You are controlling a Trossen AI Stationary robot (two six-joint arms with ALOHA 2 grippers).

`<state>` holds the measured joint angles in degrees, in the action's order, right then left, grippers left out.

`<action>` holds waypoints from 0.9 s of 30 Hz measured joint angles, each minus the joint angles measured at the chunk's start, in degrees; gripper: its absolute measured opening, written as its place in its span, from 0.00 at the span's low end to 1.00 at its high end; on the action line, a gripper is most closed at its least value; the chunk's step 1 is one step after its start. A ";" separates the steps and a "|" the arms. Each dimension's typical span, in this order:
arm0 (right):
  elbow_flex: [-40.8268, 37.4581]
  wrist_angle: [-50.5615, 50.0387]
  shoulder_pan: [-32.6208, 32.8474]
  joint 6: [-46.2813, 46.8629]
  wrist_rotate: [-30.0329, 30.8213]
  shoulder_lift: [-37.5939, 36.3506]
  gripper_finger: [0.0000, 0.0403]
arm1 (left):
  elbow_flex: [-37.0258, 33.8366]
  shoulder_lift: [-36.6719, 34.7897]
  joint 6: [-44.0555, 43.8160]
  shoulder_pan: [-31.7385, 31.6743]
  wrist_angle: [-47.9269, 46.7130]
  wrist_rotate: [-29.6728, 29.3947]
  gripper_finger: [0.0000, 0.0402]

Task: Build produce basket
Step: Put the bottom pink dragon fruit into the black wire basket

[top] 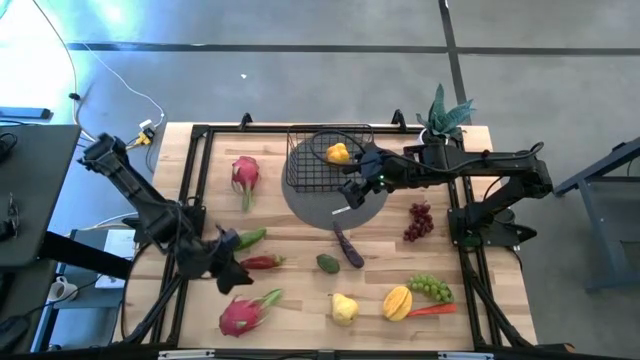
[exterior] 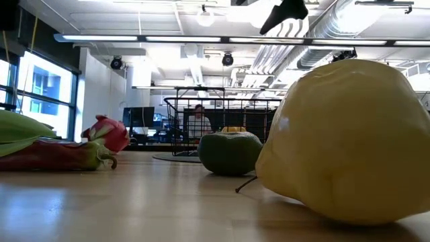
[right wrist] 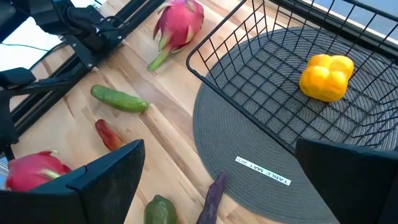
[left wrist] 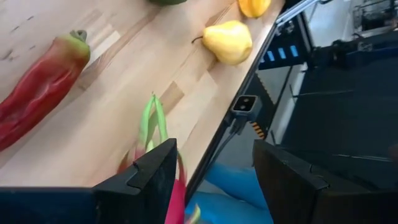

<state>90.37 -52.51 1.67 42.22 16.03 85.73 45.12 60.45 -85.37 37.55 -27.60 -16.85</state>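
The black wire basket (top: 325, 155) stands on a round grey mat (top: 335, 205) at the far middle, with a yellow pepper (right wrist: 325, 76) inside it. My right gripper (top: 355, 188) hovers open over the mat beside the basket's near edge. My left gripper (top: 238, 278) is open at the near left, well above the table, still short of a pink dragon fruit (top: 243, 313). The fruit's green leaves (left wrist: 153, 121) show past one finger. The rest of the produce lies loose on the table: red chilli (left wrist: 38, 87), cucumber (top: 250, 238), yellow pear (left wrist: 228, 41).
Also on the table: a second dragon fruit (top: 245, 172) at the far left, a purple eggplant (top: 348, 245), a small green pepper (top: 328, 263), red grapes (top: 418, 220), green grapes (top: 430, 288), an orange-yellow fruit (top: 397, 302) and a carrot (top: 432, 310). A potted plant (top: 445, 115) stands at the far right corner.
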 joint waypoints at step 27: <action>-0.22 -1.44 0.00 -2.63 0.02 0.01 0.99 | 0.00 18.41 0.01 0.81 7.02 1.08 0.50</action>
<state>90.15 -53.95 1.67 39.59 16.05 85.73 45.12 78.85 -85.36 38.36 -20.59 -15.77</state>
